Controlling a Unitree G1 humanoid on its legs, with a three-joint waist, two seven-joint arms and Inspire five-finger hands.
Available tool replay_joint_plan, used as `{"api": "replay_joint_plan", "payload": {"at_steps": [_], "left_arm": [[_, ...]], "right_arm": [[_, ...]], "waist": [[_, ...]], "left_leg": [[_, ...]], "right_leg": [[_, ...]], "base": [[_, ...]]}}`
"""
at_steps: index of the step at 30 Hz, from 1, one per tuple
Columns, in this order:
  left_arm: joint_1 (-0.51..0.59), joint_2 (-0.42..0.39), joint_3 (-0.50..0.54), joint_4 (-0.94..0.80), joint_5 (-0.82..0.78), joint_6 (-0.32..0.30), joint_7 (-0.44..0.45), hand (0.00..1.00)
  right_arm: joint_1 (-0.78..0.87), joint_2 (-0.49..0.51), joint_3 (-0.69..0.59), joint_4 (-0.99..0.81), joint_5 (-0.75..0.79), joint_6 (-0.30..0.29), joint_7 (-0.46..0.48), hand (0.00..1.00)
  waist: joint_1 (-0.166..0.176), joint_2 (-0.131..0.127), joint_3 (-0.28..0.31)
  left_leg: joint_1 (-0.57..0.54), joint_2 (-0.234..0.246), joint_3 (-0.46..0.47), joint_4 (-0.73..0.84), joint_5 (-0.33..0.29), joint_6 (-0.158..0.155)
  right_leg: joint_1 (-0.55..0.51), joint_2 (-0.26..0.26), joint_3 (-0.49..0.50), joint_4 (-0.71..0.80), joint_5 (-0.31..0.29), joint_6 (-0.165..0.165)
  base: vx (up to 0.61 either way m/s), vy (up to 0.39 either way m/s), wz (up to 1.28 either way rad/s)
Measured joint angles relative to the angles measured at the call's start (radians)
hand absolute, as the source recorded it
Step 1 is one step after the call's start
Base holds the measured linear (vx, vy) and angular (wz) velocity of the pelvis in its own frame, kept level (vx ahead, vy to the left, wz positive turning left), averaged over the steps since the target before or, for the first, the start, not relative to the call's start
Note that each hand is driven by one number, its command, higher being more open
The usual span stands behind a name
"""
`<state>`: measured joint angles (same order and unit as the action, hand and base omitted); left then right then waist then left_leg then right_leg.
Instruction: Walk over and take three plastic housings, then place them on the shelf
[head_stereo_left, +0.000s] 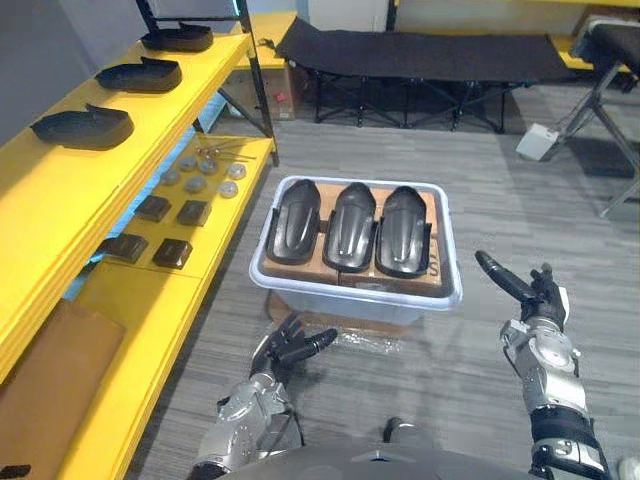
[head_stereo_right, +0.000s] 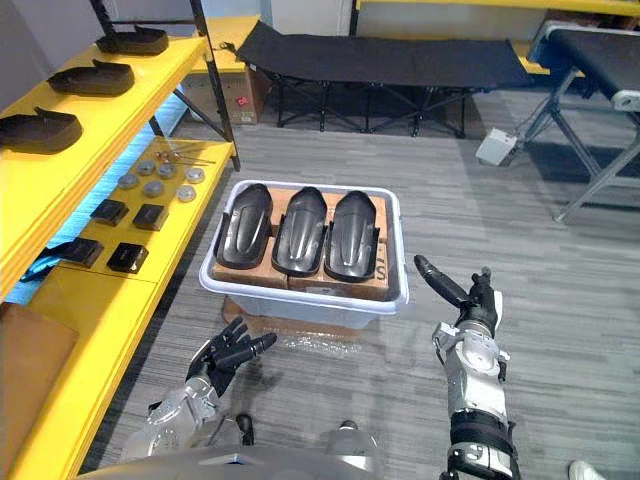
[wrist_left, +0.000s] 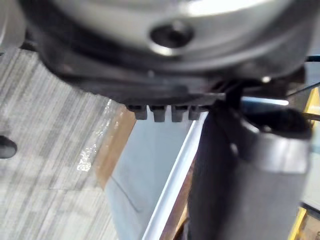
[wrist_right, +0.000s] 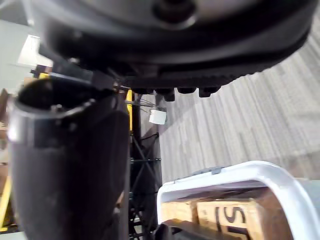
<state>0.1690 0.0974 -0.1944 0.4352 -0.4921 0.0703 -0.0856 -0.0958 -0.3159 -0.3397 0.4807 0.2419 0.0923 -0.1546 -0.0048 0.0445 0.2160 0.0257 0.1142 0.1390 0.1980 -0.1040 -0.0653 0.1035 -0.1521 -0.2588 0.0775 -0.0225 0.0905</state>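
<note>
Three black housings (head_stereo_right: 300, 243) in pale bin (head_stereo_right: 310, 305)

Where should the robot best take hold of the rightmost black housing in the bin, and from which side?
Probably the near end of the rightmost housing, from above with the open right hand: it lies lengthwise, close beside the middle housing, so its long sides leave little room.

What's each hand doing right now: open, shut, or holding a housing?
Left hand: open, fingers relaxed, holding nothing.
Right hand: open, fingers straight, holding nothing.
</note>
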Motion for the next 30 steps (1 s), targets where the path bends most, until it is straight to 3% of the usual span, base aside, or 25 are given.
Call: {"api": "replay_joint_plan", "payload": {"at_steps": [5,11,18,22,30], "left_arm": [[-0.004,0.030,-0.037,-0.053,0.075,0.016,-0.019,1.00],[-0.004,0.062,-0.040,-0.053,0.157,0.018,-0.018,1.00],[-0.002,0.078,-0.042,0.018,0.190,-0.008,0.020,1.00],[-0.002,0.063,-0.029,0.044,0.190,-0.067,0.047,1.00],[-0.007,0.064,0.048,0.095,0.190,-0.162,0.062,1.00]], "right_arm": [[-0.024,-0.079,0.054,0.066,-0.032,0.033,0.036,1.00],[-0.175,-0.126,0.058,0.232,-0.028,0.059,0.037,1.00],[-0.356,-0.201,0.078,0.280,0.007,0.059,-0.003,1.00],[-0.409,-0.263,0.107,0.319,0.006,0.079,-0.002,1.00],[-0.551,-0.365,0.114,0.463,0.019,0.145,-0.005,1.00]], "waist": [[-0.001,-0.011,0.003],[0.008,-0.032,0.021],[0.041,-0.034,0.095],[0.060,-0.013,0.118],[0.075,-0.013,0.220]], "left_leg": [[-0.021,-0.049,0.020,-0.044,0.017,0.022],[-0.104,-0.069,-0.019,-0.005,0.013,0.034],[-0.199,-0.074,-0.049,0.080,0.005,0.045],[-0.243,-0.074,-0.066,0.100,0.008,0.041],[-0.276,-0.072,-0.095,0.133,0.011,0.043]], "right_leg": [[-0.041,-0.040,0.012,-0.032,0.034,0.028],[-0.071,-0.054,-0.017,-0.072,0.089,0.039],[-0.103,-0.057,-0.043,-0.092,0.131,0.038],[-0.122,-0.055,-0.064,-0.092,0.123,0.030],[-0.127,-0.051,-0.092,-0.078,0.120,0.033]], "base": [[0.02,0.083,-0.09],[0.00,0.051,0.14],[-0.11,0.040,0.12],[-0.12,0.005,0.12],[-0.05,0.008,0.10]]}}
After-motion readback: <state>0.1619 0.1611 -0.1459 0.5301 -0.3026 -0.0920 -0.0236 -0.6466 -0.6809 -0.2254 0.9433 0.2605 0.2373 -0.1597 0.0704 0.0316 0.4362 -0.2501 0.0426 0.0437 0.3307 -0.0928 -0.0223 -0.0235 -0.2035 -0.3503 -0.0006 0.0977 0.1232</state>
